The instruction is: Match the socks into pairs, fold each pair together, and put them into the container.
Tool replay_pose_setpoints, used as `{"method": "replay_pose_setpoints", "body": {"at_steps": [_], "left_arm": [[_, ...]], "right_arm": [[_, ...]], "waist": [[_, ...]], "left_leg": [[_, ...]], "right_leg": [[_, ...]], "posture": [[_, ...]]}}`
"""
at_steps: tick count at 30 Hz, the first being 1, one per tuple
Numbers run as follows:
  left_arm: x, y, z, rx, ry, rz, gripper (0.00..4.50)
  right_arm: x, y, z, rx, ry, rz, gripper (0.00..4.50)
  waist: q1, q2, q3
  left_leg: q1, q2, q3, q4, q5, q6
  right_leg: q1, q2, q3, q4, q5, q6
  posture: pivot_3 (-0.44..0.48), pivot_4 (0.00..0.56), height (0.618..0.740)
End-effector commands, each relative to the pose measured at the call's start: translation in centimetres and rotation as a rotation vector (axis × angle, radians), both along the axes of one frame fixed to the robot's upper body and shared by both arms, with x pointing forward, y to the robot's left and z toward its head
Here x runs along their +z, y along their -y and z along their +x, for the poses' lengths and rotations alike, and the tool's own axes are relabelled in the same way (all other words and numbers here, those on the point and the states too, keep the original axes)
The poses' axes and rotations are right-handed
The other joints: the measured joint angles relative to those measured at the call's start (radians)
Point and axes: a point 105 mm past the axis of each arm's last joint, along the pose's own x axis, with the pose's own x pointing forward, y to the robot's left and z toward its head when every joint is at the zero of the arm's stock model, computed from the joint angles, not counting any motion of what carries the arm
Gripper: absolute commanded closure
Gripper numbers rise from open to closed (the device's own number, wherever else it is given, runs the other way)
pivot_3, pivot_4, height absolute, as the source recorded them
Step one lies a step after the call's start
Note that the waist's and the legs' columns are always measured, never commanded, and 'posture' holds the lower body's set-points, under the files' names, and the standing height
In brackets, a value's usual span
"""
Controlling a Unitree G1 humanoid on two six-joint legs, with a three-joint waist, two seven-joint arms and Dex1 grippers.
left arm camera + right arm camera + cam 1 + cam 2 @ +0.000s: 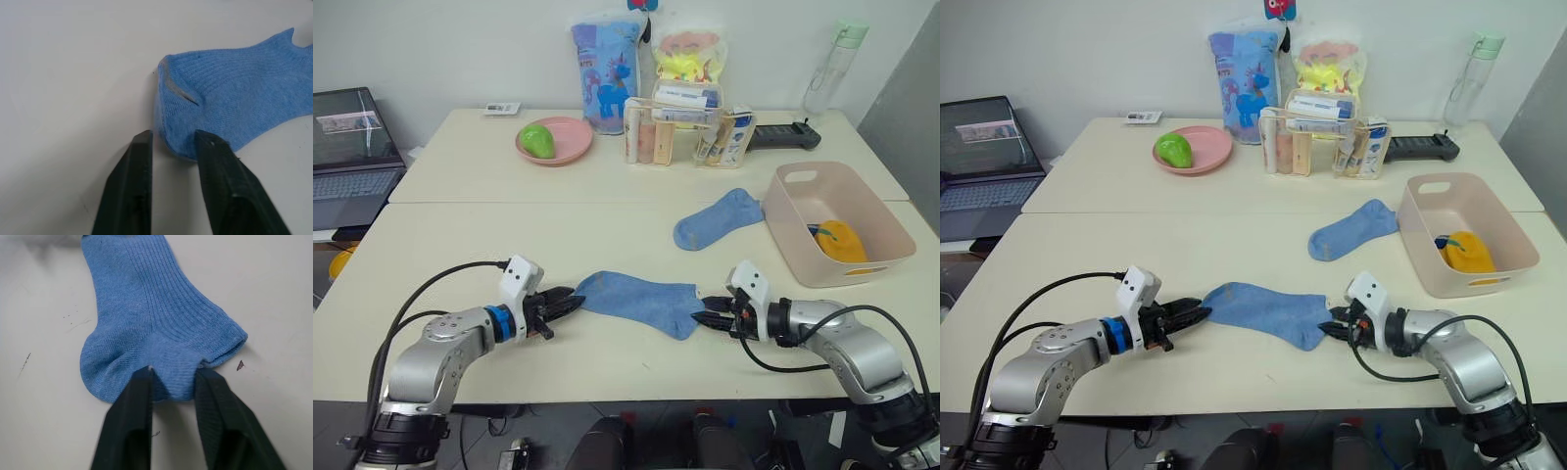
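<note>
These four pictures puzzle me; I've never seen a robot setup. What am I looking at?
A two-armed robot stands at a table. Two pictures come from its head camera; two come from cameras on its wrists, looking along the black fingers. The left gripper and right gripper each sit at one end of a light blue sock, fingers apart around its edge, not clamped. A second blue sock lies beside a pink tub holding something yellow.

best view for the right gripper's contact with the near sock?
Right wrist view: the right gripper has its open fingers straddling the near sock at its cuff edge, the fabric bunched between them. The eye views show that gripper only side-on at the sock's end. The left wrist view shows the sock's other end.
</note>
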Motion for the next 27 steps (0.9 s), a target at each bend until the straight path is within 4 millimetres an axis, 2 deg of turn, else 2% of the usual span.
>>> {"method": "replay_pose_setpoints", "body": {"at_steps": [1, 6, 9, 13, 19, 22, 26, 27], "left_arm": [[1.1, 0.5, -0.2, -0.013, 0.043, -0.009, 4.48], [0.5, 1.2, -1.7, -0.011, -0.038, -0.065, 4.48], [1.0, 1.9, -3.0, -0.027, -0.094, -0.134, 4.48], [1.1, 2.8, -4.5, -0.031, -0.137, -0.18, 4.48], [1.0, 1.6, -3.3, 0.09, -0.071, -0.144, 4.48], [0.9, 1.6, -3.6, 0.076, -0.08, -0.147, 4.48], [0.9, 1.8, -3.9, 0.058, -0.087, -0.178, 3.68], [1.2, 1.7, -3.8, 0.057, -0.086, -0.191, 3.31]], "right_arm": [[1.0, 0.0, -0.3, 0.025, 0.033, 0.011, 4.5], [1.4, 0.8, -0.5, 0.038, 0.018, -0.009, 4.5], [1.9, 1.1, -1.0, 0.071, -0.014, -0.005, 4.5], [1.9, 1.6, -0.6, 0.079, -0.02, -0.032, 4.5], [1.6, 2.0, -0.4, 0.088, -0.023, -0.059, 4.5], [1.6, 2.3, -0.1, 0.078, -0.024, -0.064, 4.5], [2.4, 2.1, 0.5, 0.063, 0.002, -0.025, 3.54], [2.5, 2.3, 0.5, 0.06, 0.011, -0.031, 3.15]], "waist": [[0.0, 0.0, 0.0], [0.0, 0.0, 0.0], [0.0, 0.0, 0.0], [0.0, 0.0, 0.0], [0.003, 0.0, 0.0], [0.004, 0.0, 0.0], [0.004, 0.0, 0.0], [0.004, 0.0, 0.0]], "left_leg": [[0.0, 0.0, 0.0, 0.0, 0.0, 0.0], [0.0, 0.0, 0.0, 0.0, 0.0, 0.0], [0.0, 0.0, 0.0, 0.0, 0.0, 0.0], [0.0, 0.0, 0.0, 0.0, 0.0, 0.0], [0.0, 0.0, 0.0, 0.0, 0.0, 0.0], [0.0, 0.0, 0.0, 0.0, 0.0, 0.0], [0.0, 0.0, 0.001, 0.0, 0.0, 0.0], [0.0, 0.0, 0.0, 0.0, 0.0, 0.0]], "right_leg": [[0.0, 0.0, 0.0, 0.0, 0.0, 0.0], [0.0, 0.0, 0.0, 0.0, 0.0, 0.0], [0.0, 0.0, 0.0, 0.0, 0.0, 0.0], [0.0, 0.0, 0.0, 0.0, 0.0, 0.0], [0.001, 0.0, 0.0, 0.0, 0.0, 0.0], [0.001, 0.0, 0.0, 0.0, 0.0, 0.0], [0.001, 0.0, 0.0, 0.0, 0.0, 0.0], [0.001, 0.0, 0.0, 0.0, 0.0, 0.0]], "posture": [[0.0, 0.15, 0.74], [0.0, 0.15, 0.74], [0.0, 0.15, 0.74], [0.0, 0.15, 0.74], [0.0, 0.15, 0.74], [0.0, 0.15, 0.74], [0.0, 0.15, 0.74], [0.0, 0.15, 0.74]]}}
